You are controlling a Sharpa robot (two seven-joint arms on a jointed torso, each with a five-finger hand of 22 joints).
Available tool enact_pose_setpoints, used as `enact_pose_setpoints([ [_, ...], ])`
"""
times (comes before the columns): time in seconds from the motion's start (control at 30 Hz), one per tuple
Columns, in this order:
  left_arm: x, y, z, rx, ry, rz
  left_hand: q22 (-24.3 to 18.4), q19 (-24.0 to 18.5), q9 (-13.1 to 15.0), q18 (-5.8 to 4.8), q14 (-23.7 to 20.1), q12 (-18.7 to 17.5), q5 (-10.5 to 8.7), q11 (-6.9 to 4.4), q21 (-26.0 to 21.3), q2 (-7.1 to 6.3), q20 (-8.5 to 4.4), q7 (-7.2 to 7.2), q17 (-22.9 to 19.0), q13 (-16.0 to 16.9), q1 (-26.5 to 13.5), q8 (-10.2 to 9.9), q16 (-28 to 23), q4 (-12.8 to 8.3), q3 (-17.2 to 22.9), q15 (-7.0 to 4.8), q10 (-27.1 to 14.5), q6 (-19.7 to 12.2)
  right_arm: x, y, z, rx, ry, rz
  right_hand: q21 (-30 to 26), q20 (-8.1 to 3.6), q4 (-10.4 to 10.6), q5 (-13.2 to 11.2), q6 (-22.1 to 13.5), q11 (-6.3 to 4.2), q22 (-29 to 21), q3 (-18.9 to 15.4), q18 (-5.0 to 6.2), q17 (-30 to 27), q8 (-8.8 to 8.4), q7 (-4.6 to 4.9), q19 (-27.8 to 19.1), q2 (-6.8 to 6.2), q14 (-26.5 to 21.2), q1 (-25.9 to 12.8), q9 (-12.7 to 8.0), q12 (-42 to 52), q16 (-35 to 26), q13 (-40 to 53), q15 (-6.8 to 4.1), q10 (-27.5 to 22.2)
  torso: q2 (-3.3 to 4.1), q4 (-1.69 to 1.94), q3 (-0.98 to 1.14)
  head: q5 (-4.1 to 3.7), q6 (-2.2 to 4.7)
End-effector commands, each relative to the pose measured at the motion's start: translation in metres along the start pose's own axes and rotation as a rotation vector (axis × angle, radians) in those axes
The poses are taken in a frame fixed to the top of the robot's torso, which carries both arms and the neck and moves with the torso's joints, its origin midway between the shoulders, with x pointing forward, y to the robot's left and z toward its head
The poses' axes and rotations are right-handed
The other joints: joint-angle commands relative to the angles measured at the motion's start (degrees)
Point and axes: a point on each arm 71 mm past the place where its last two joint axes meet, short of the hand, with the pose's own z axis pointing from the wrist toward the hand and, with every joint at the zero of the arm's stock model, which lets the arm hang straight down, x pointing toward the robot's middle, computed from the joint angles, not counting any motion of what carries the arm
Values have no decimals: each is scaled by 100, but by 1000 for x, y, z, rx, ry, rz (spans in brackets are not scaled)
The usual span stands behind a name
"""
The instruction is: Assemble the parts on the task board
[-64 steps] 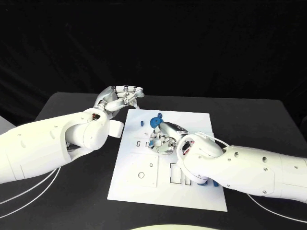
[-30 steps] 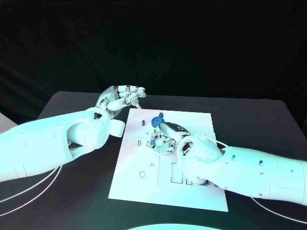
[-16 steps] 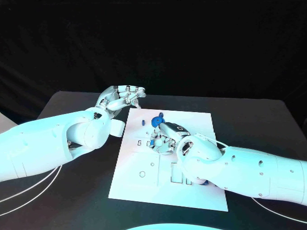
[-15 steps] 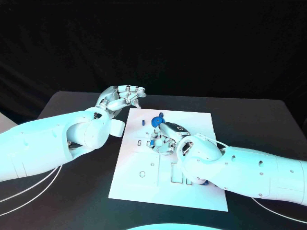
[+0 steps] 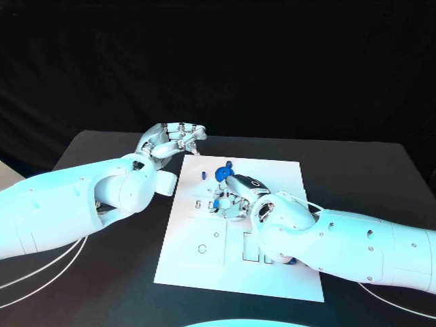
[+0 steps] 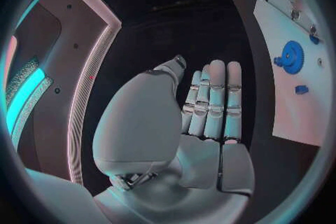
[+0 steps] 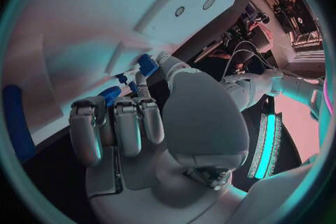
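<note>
right hand curled over task board — pinching small blue part, left hand empty, fingers apart

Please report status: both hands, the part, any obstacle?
Left hand open, off the board's far left corner. Right hand pinches a blue part over the board. Nothing in the way.

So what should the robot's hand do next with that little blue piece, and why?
Probably lower the right hand a little and press the blue part it pinches down into the board. The part sits at its fingertips just over the board's cutouts, so seating it looks closest. The left hand waits off the board's far corner, holding nothing.
</note>
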Motion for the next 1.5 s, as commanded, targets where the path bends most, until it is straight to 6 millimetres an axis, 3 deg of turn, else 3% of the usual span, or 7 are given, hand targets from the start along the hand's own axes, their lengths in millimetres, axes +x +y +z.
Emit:
enact_pose_setpoints([
  [0.03,2,-1,0,5,16,-4,8,-32,8,70,-7,18,-3,10,33,-9,-11,-31,7,8,-68,-23,21,11,36,-30,0,-25,-1,2,0,-22,-15,-9,31,50,33,-58,-51,46,1509,-124,-39,1507,-12,10,611,13,598,-16,-9,-50,31,1300,33,380,0,4,0,-4,7],
  [0.5,0,2,1,-31,27,28,48,-58,14,71,55,208,-2,-18,103,-37,-18,-43,80,118,-195,-68,213,41,-31,-49,118,-142,-15,1,-13,-100,-118,80,31,58,330,-52,-164,63,1509,-895,-39,1507,-5,30,611,137,598,169,-52,-58,31,1292,44,373,-10,-3,2,11,21],
  [0.63,-3,8,2,-103,38,96,188,95,118,77,432,1035,-10,-137,381,22,-98,-91,593,690,-347,83,958,-19,-228,-123,143,-171,-35,-8,-20,-157,-140,182,-28,77,294,181,-229,88,1466,-878,-23,1405,-29,60,576,265,573,387,-76,-172,-2,1196,66,265,-29,-20,-8,3,29],
  [0.7,-5,12,2,-150,47,129,707,568,205,-4,1085,1697,5,-144,784,115,-132,-92,1623,1152,-479,236,1768,24,-289,-167,138,-140,-45,-15,-22,-166,-138,234,-105,82,279,232,-229,92,1410,-859,-1,1383,-18,64,530,276,567,459,-76,-205,-11,1169,69,233,-44,-28,-10,3,25],
  [0.8,-9,19,3,-238,80,232,2152,1775,503,-266,2019,3867,5,-255,1747,168,-243,-199,3232,2690,-744,787,2889,65,-148,-275,-422,-131,-65,-30,-28,-155,-132,354,-305,83,258,369,-212,89,1269,-823,53,1273,33,60,412,273,538,575,-65,-295,-52,1093,66,145,-67,-42,-12,15,12],
  [0.93,-11,26,5,-364,156,381,3082,2592,818,-452,2548,5994,1,-376,2263,234,-353,-343,4230,4815,-1292,1259,3398,83,38,-394,283,-130,-89,-52,-36,-108,-149,491,-338,80,279,497,-212,87,1248,-815,61,1250,65,59,395,267,532,580,-57,-320,-62,1071,63,120,-104,-61,-8,29,-10],
  [1.5,20,19,25,-675,408,990,3670,3102,1248,-578,2786,6763,-2,-493,2534,314,-464,-477,4808,5742,-2171,1776,3638,118,-306,-504,737,-158,-133,-102,-50,36,-252,630,-356,75,305,686,-256,86,1237,-805,64,1246,97,60,389,269,532,556,-55,-348,-66,1045,59,93,-148,-58,38,49,-97],
])
